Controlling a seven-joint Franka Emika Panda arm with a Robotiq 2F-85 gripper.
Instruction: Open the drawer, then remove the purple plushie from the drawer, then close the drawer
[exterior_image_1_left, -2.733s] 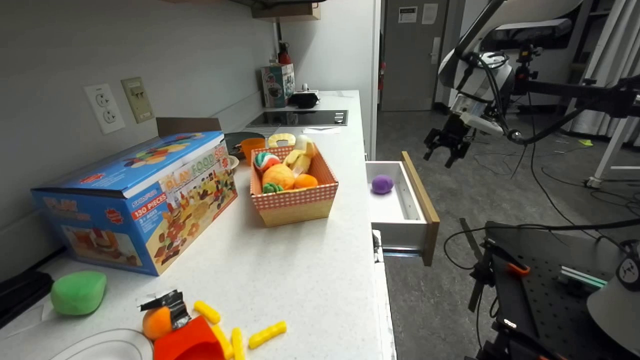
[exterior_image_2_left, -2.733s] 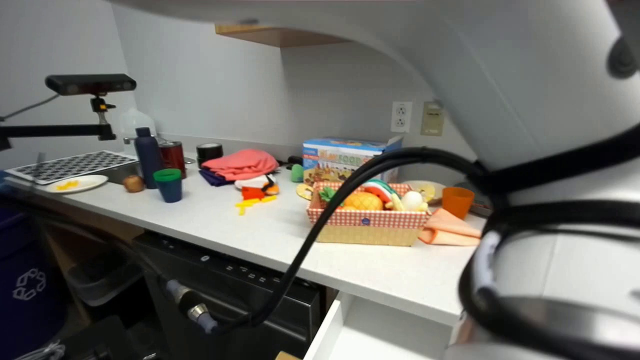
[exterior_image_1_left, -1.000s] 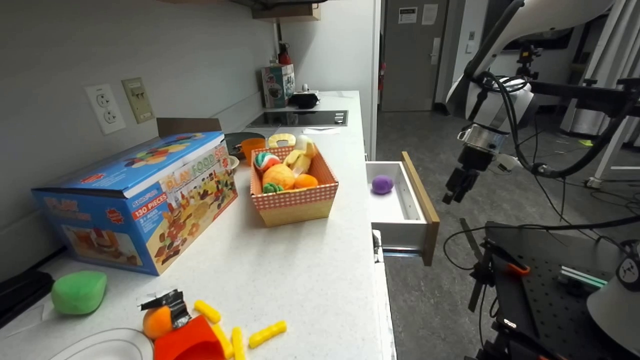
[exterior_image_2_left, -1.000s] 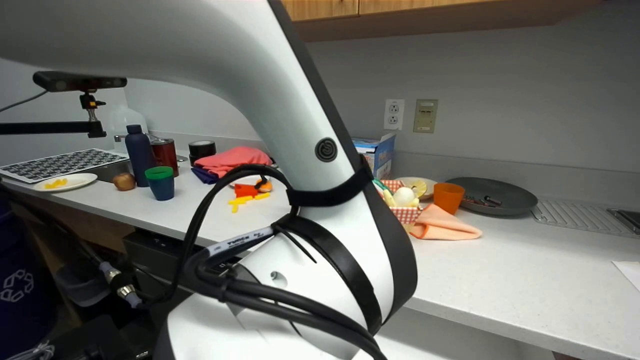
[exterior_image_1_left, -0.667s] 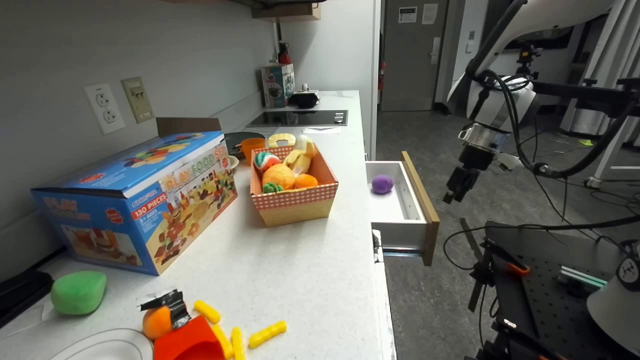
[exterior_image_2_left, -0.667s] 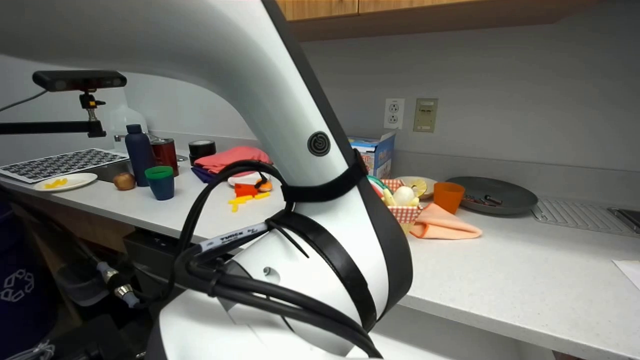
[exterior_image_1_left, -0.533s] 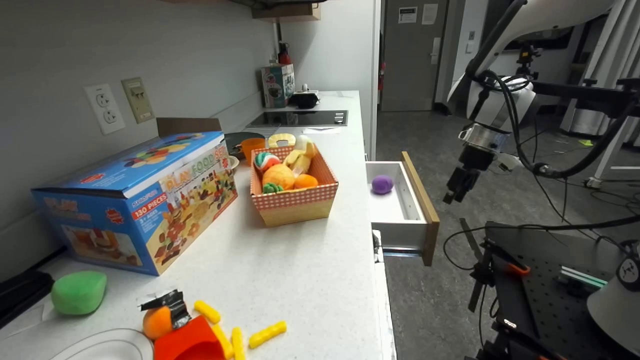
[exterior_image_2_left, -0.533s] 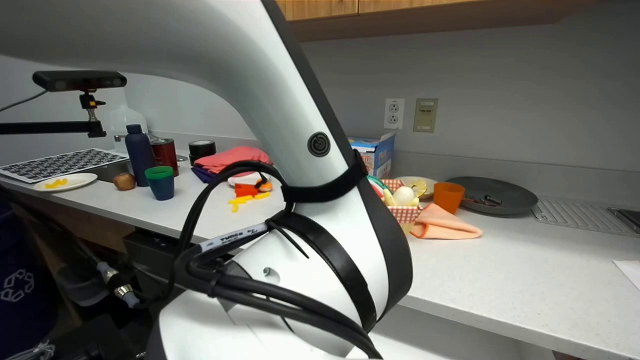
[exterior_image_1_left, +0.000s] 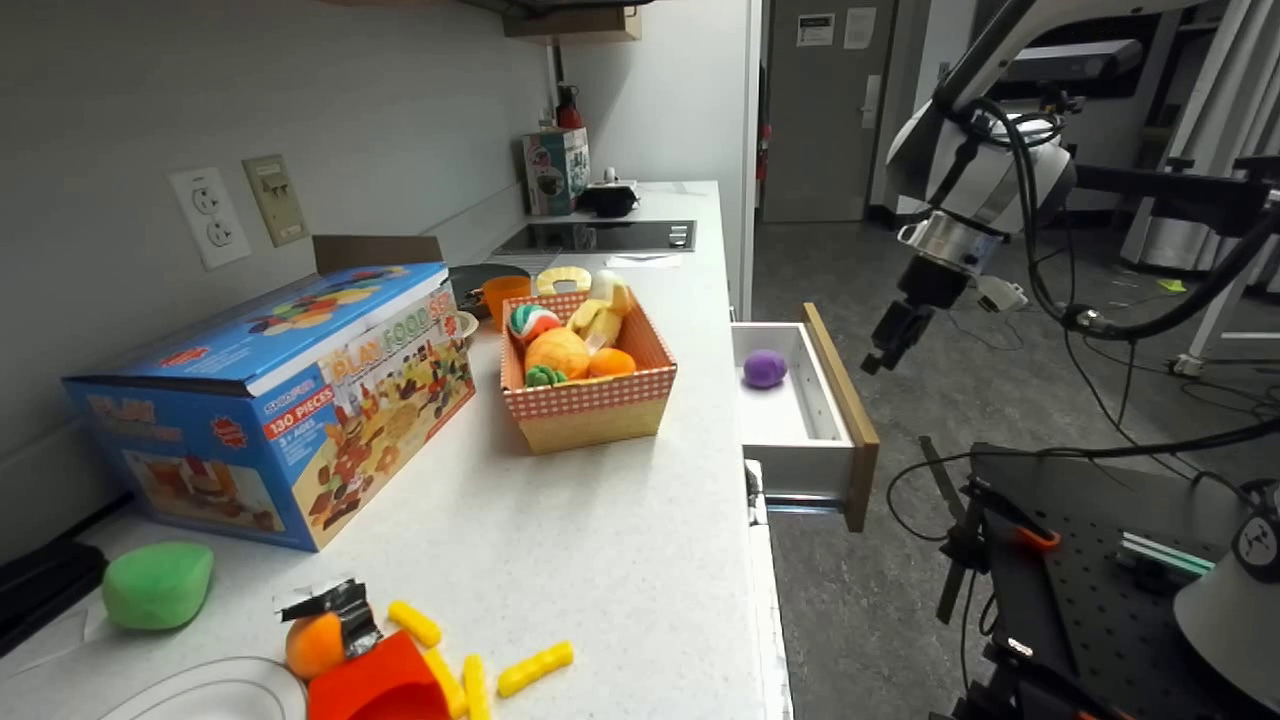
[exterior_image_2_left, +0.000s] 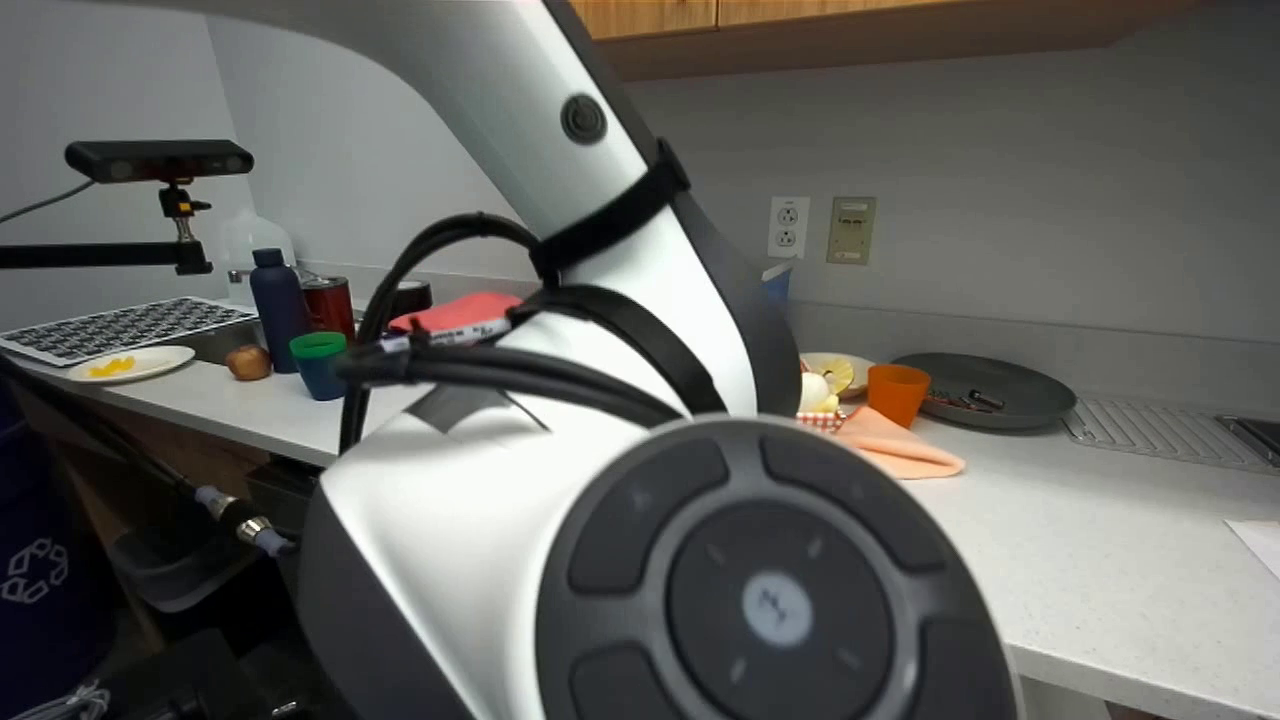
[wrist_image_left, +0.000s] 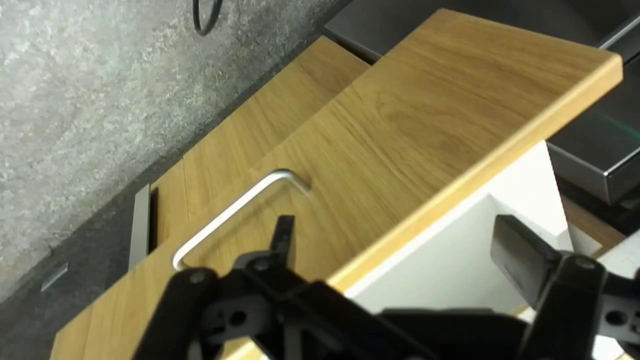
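The counter (exterior_image_1_left: 640, 540) is a long pale slab, finely speckled, seen in both exterior views. The arm (exterior_image_2_left: 450, 530) has smooth, rounded white shells with dark grey parts. The drawer (exterior_image_1_left: 785, 412) stands open, its front flat, tan and wood-grained, its inside plain white. The box (exterior_image_1_left: 280, 400) on the counter is blocky printed cardboard with a raised flap. The basket (exterior_image_1_left: 590, 428) near it flares upward, a red-and-white checked band over a straw-coloured base. The gripper (wrist_image_left: 400, 236), black and angular, hangs tilted near the drawer's front, jaws wide apart. The handle (wrist_image_left: 225, 217) is a bent, silvery bar. The plushie (exterior_image_1_left: 765, 369), purple, smooth and roundish, lies on the drawer's white bottom, apart from the gripper.
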